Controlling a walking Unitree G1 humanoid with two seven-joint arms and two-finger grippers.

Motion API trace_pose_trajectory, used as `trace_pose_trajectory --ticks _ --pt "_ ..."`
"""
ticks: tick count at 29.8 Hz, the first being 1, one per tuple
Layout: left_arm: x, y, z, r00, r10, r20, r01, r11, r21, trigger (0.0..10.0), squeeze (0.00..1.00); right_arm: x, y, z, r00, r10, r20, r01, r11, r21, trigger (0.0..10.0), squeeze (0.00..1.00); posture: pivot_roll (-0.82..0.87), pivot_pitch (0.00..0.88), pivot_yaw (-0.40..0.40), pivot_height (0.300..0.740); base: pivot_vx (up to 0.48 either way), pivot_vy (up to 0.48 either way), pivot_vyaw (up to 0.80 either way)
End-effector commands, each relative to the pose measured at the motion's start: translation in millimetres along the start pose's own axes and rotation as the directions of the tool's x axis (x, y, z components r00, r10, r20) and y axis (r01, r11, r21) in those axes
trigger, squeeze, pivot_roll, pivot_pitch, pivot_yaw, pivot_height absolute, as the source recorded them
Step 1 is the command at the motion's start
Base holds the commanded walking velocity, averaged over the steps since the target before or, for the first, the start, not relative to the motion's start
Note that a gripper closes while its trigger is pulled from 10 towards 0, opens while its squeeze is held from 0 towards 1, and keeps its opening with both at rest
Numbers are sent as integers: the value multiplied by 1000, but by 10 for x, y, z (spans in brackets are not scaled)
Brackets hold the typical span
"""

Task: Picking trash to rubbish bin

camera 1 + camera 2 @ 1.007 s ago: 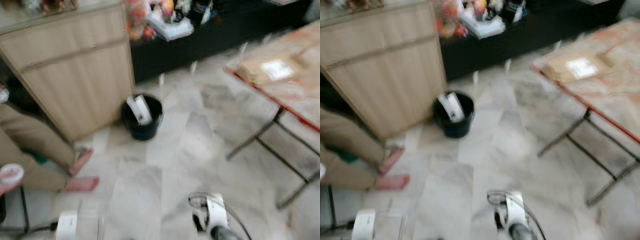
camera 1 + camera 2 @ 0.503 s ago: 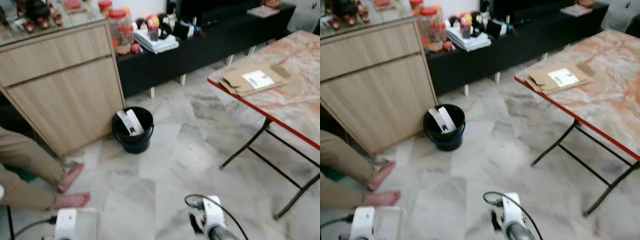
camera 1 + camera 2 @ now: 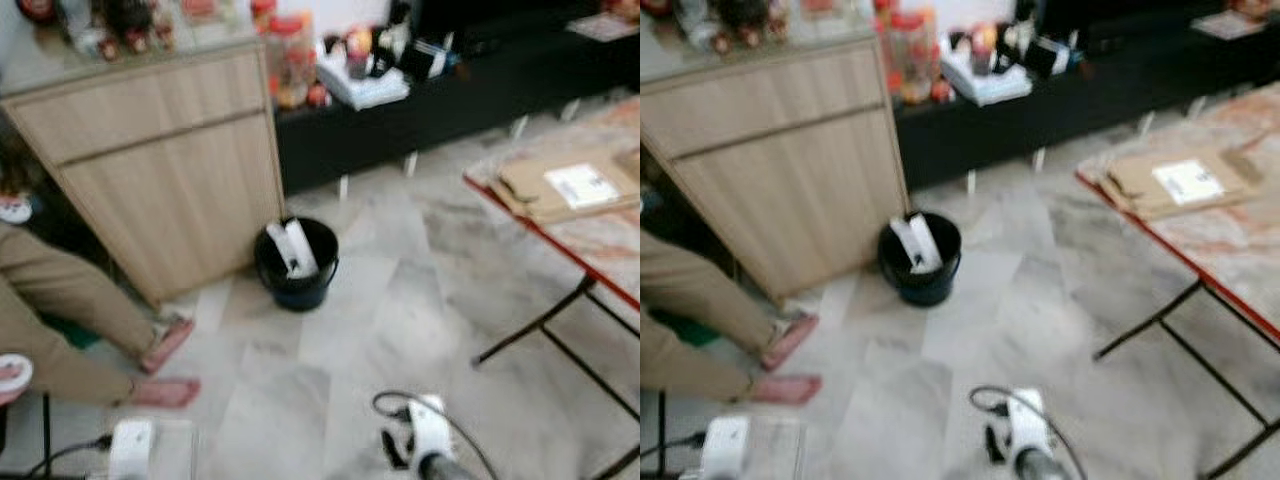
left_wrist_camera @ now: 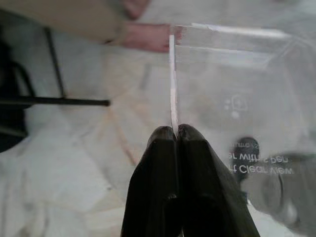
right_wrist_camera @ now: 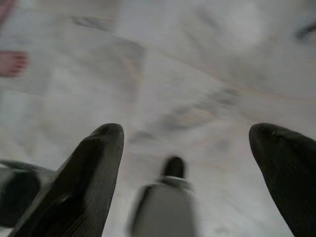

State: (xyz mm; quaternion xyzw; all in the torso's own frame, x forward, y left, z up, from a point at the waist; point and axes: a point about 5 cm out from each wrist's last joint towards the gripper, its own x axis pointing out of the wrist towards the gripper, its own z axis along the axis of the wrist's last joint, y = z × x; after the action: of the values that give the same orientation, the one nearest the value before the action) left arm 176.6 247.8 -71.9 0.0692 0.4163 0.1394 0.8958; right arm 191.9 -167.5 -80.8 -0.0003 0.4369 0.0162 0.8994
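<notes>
A black rubbish bin (image 3: 296, 266) stands on the marble floor beside the wooden cabinet, with white trash (image 3: 293, 248) sticking out of it. In the left wrist view my left gripper (image 4: 177, 133) is shut on the thin edge of a clear plastic container (image 4: 232, 89) with printed lettering. That container (image 3: 160, 452) shows faintly at the bottom left of the left eye view, beside my left wrist (image 3: 130, 447). My right gripper (image 5: 192, 143) hangs open over bare floor, nothing between its fingers. The right wrist (image 3: 425, 440) sits low at the bottom centre.
A light wooden cabinet (image 3: 160, 170) stands at the left, a black low unit (image 3: 450, 90) with clutter behind. A red-edged folding table (image 3: 600, 230) carrying a cardboard parcel (image 3: 565, 185) is at the right. A seated person's legs and bare feet (image 3: 165, 365) are at the left.
The whole picture has shifted to the right and blurred, so the camera has turned. The bin and table now sit further right in view. Both grippers keep their places.
</notes>
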Motion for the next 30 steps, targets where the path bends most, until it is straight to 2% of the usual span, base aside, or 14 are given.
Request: trace_pose_trajectory --ticks 1,8,11,24,30 --pt "-8 115 -55 999 30 -20 -30 999 12 10000 0 20 123 52 1000 28 14 -28 999 18 10000 0 151 154 8 740 322 0 0" --pt "-8 109 -56 999 30 -20 -30 1000 8 10000 0 20 137 52 999 35 13 -35 999 -25 10000 0 154 158 5 740 324 0 93" --pt "-9 106 -57 999 30 -20 -30 1000 8 10000 0 19 133 47 999 33 11 -32 999 -17 10000 0 156 161 4 740 322 0 717" --pt "-10 89 -59 999 25 -20 -25 1000 12 10000 0 20 139 46 999 37 11 -38 999 13 10000 0 157 162 2 740 324 0 0" --pt "-9 90 -56 999 25 -19 -25 1000 12 10000 0 21 149 56 999 44 14 -44 999 -14 10000 0 157 161 3 740 324 0 0"
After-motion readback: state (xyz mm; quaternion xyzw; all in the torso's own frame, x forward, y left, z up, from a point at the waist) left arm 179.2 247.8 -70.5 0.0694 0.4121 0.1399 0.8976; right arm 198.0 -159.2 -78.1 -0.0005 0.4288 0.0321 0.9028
